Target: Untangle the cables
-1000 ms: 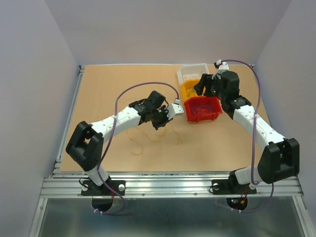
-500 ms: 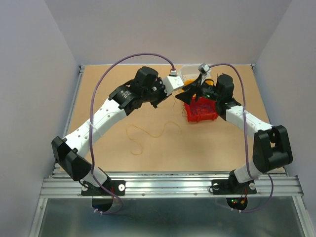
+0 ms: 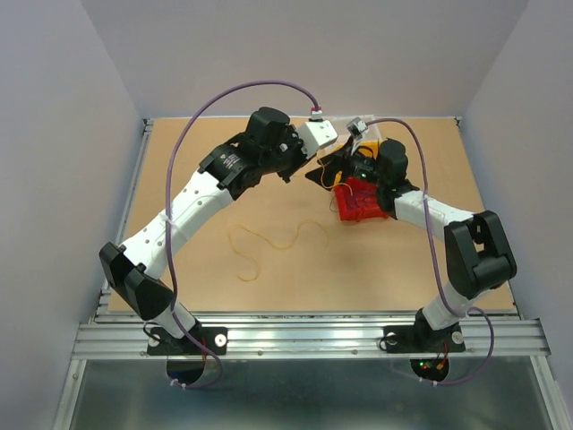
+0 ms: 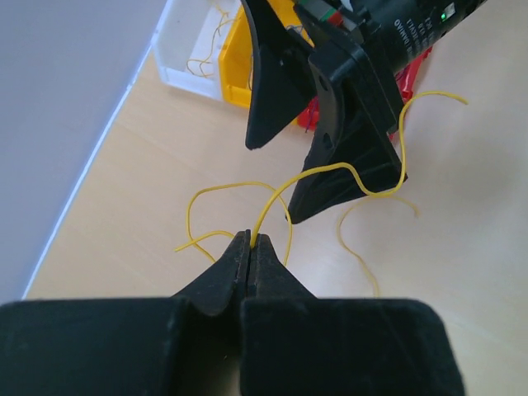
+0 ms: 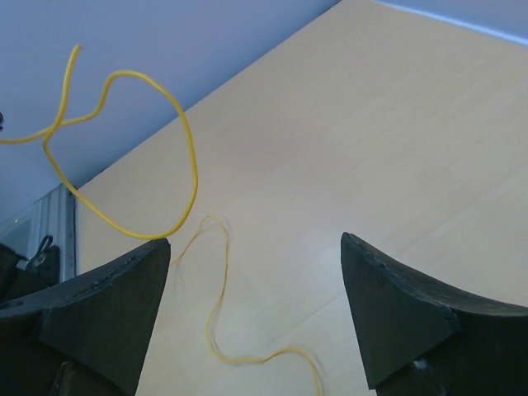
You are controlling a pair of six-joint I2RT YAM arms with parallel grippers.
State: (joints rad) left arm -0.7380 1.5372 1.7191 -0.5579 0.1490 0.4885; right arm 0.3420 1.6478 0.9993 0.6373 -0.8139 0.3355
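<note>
One yellow wire [image 4: 330, 168] pinched in the tightly closed left gripper [image 4: 250, 239], lifted above the table [image 3: 403, 260] — curling past the right gripper [image 5: 255, 240], spread wide, empty, second yellow wire [image 3: 269, 240] loose near the red bin [image 3: 360, 204].

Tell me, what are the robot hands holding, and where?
The left gripper pinches a yellow cable partway along its length. The right gripper, open, holds nothing.

A pale wooden table [image 3: 376, 269] sits boxed in by plain lilac-grey walls [image 3: 304, 54] at the back and on both sides (all smooth and evenly lit), with a ribbed metal rail [image 3: 304, 333] along its near edge and a dull grey metal sheet [image 3: 304, 394] below that.
</note>
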